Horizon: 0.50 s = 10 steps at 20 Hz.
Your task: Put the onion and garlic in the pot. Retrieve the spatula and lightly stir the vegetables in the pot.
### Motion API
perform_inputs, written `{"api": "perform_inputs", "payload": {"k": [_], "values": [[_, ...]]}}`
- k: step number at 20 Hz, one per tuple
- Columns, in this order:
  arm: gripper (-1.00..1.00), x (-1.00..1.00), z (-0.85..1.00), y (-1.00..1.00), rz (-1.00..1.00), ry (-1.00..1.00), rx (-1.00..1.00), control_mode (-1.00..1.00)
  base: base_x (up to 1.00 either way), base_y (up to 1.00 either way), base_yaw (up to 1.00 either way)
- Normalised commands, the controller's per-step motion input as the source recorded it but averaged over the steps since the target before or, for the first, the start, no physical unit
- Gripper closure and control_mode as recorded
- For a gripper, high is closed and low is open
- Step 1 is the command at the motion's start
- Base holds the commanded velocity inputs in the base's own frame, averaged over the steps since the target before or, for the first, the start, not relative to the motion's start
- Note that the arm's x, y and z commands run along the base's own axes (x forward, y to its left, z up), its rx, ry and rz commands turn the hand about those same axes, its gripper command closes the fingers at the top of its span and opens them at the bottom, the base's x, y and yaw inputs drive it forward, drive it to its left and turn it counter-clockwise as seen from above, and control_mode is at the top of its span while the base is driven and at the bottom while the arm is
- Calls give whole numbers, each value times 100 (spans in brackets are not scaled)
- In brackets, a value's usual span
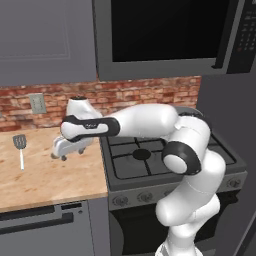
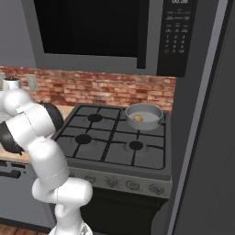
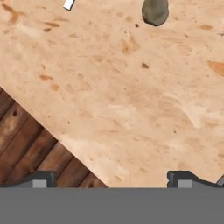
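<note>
The garlic [image 3: 155, 11], a dull grey-brown lump, lies on the wooden counter at the top of the hand view, well ahead of my open gripper [image 3: 111, 179], which holds nothing. From the left base view, the gripper [image 1: 59, 154] hangs low over the counter, left of the stove. The spatula [image 1: 20, 148] lies flat further left, with its slotted head toward the wall; the white end of its handle [image 3: 68, 4] shows at the hand view's top edge. The grey pot [image 2: 157, 114] stands on the back right burner, and the golden-brown onion [image 2: 138, 118] rests inside it.
The black stove [image 1: 145, 172] borders the counter [image 1: 50, 185] on the right. A microwave [image 2: 92, 32] hangs above it, and a tall grey panel [image 2: 206, 137] rises on the far right. The counter's front edge and the wooden floor [image 3: 26, 131] lie close under the hand.
</note>
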Motion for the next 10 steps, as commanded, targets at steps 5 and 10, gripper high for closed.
{"api": "perform_inputs", "payload": {"k": [5,10], "values": [[-100,49,-23,28,-16,-5,-8,-100,0,0,0],[-100,50,-8,38,-11,-4,-8,-100,0,0,0]]}}
